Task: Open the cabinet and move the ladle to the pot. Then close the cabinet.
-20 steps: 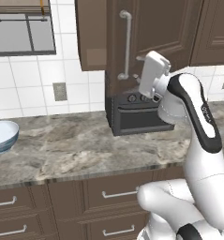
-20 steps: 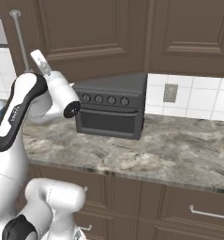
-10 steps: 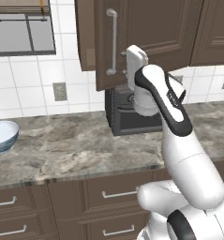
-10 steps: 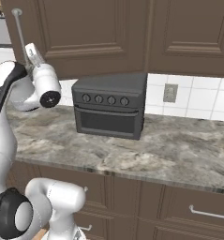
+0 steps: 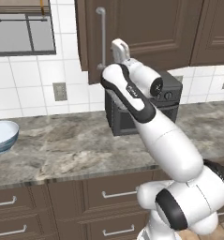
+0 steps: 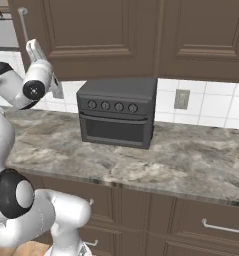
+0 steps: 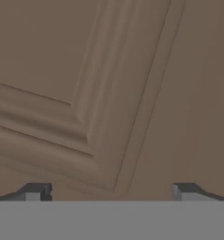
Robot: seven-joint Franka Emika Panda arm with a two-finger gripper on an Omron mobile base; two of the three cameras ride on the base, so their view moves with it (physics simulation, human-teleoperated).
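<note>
The cabinet [image 5: 146,33] is a dark brown wall unit, and its raised-panel door is still ajar. A long silver bar handle [image 5: 102,37] runs down the door's left side. My gripper [image 5: 119,47] is raised against the door face just right of that handle, above the oven. From the other side the gripper [image 6: 34,50] sits right beside the handle [image 6: 24,25]. In the hand view the gripper [image 7: 111,192] is open with nothing between its tips, and the door panel's corner [image 7: 108,70] is very close. The ladle and the pot are out of view.
A dark grey oven box [image 6: 118,112] stands on the marble counter [image 5: 62,145] under the cabinet, right behind my arm. A pale blue bowl [image 5: 1,135] sits at the counter's far left. Brown drawers [image 5: 113,192] run below the counter edge.
The door's handle has swung left toward the cabinet front while bowl and outlet stayed put. My open hand has followed the door leftward and upward.
</note>
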